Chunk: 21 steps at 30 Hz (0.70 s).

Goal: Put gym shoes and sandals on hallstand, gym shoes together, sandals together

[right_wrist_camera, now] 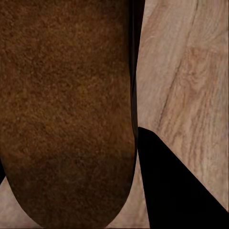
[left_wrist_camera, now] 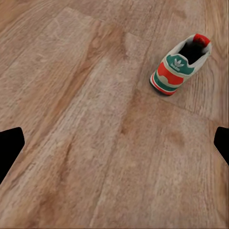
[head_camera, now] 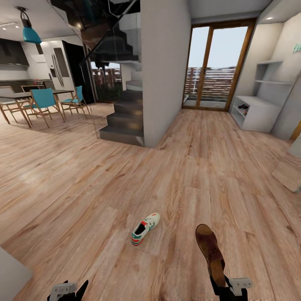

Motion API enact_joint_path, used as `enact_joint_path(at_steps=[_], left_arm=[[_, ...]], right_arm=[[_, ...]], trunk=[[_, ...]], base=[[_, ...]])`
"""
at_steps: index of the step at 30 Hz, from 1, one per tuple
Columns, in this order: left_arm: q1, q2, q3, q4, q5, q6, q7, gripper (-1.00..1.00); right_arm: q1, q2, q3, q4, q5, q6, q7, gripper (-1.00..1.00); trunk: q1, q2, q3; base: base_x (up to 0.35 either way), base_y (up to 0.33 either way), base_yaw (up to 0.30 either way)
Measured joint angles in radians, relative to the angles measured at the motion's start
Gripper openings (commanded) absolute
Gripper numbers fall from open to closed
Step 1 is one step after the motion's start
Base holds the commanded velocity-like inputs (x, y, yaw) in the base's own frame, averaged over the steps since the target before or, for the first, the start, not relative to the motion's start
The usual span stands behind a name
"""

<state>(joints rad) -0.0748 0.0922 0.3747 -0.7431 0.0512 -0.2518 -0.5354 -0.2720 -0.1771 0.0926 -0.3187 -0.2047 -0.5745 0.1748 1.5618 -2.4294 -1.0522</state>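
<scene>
One gym shoe [head_camera: 145, 228], cream with green stripes and a red-orange heel, lies alone on the corridor floor [head_camera: 125, 175]; the left wrist view shows this gym shoe [left_wrist_camera: 182, 65] heel-on. My left gripper [head_camera: 69, 289] hangs open above bare planks, short of the shoe, with its fingertips [left_wrist_camera: 10, 147] wide apart. A brown sandal [head_camera: 210, 250] is lifted off the floor, and my right gripper [head_camera: 221, 286] is shut on its near end. Up close, the sandal [right_wrist_camera: 67, 109] sits against a black finger [right_wrist_camera: 176, 186]. The hallstand [head_camera: 259, 115] stands far off at the right wall, with small dark things in its lower bay.
A grey staircase [head_camera: 123, 121] and a white wall column [head_camera: 165, 71] stand ahead on the left. A dining table with teal chairs [head_camera: 42, 102] is far left. Glass doors [head_camera: 215, 67] close the corridor's end. A tan panel [head_camera: 289, 173] sits at the right.
</scene>
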Motion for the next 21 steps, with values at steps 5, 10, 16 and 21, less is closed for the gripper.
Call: enact_joint_path(at_steps=[5, 10, 16, 21], left_arm=[[0.0, 0.0, 0.0, 0.0, 0.0, 0.0, 0.0, 1.0], [0.0, 0.0, 0.0, -0.001, 0.0, 0.001, -0.001, 1.0], [0.0, 0.002, 0.0, -0.001, 0.005, 0.001, 0.0, 1.0], [0.0, 0.003, 0.001, -0.001, 0.006, 0.002, 0.0, 1.0]], right_arm=[[0.0, 0.0, 0.0, 0.0, 0.0, 0.0, 0.0, -1.0], [0.0, 0.0, 0.0, 0.0, 0.0, 0.0, 0.0, -1.0], [0.0, 0.0, 0.0, 0.0, 0.0, 0.0, 0.0, -1.0], [0.0, 0.0, 0.0, 0.0, 0.0, 0.0, 0.0, -1.0]], trunk=[[0.0, 0.0, -0.002], [0.0, 0.0, -0.005], [0.0, 0.0, -0.007], [0.0, 0.0, -0.01]], base=[[-0.051, 0.074, -0.287], [-0.141, 0.253, -0.287], [-0.149, 0.276, -0.287], [-0.066, 0.291, -0.287]])
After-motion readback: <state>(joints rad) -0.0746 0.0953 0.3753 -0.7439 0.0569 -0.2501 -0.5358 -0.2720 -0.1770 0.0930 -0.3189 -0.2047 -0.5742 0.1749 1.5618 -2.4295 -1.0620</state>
